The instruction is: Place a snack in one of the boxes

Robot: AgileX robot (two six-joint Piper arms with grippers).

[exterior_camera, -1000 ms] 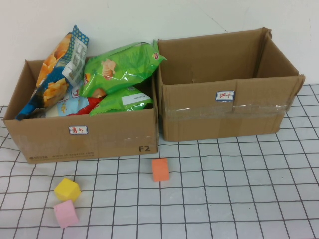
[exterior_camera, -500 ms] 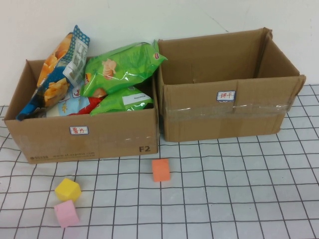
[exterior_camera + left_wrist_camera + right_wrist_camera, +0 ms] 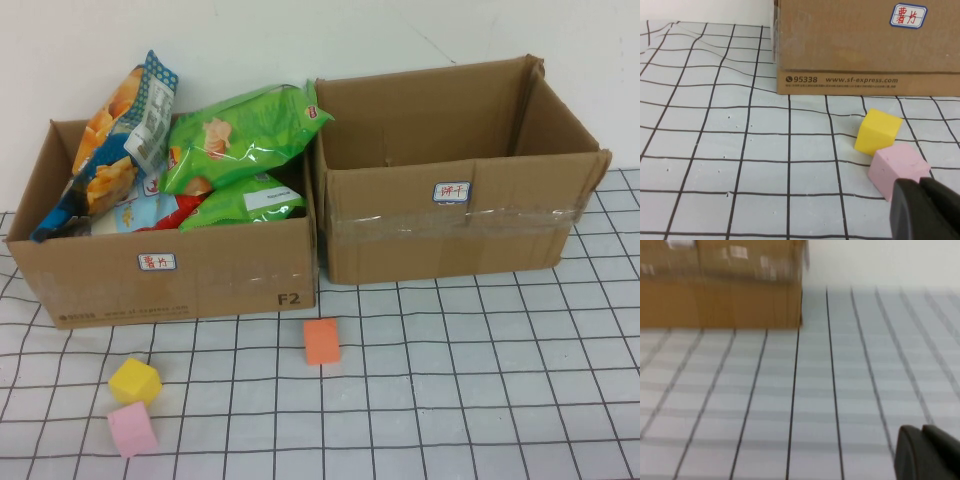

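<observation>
Two cardboard boxes stand at the back of the table. The left box (image 3: 60, 275) holds several snack bags, green ones (image 3: 240, 135) and an orange-and-blue one (image 3: 115, 130). The right box (image 3: 500, 235) shows no contents. Neither arm shows in the high view. In the left wrist view my left gripper (image 3: 920, 192) is shut and empty, well above the cloth next to a pink cube (image 3: 897, 170) and a yellow cube (image 3: 877, 131), before the left box (image 3: 865, 45). In the right wrist view my right gripper (image 3: 921, 437) is shut and empty over bare cloth, with the right box (image 3: 720, 285) ahead.
Three foam cubes lie on the gridded cloth in front of the boxes: orange (image 3: 322, 341), yellow (image 3: 134, 381) and pink (image 3: 132, 429). A white wall stands right behind the boxes.
</observation>
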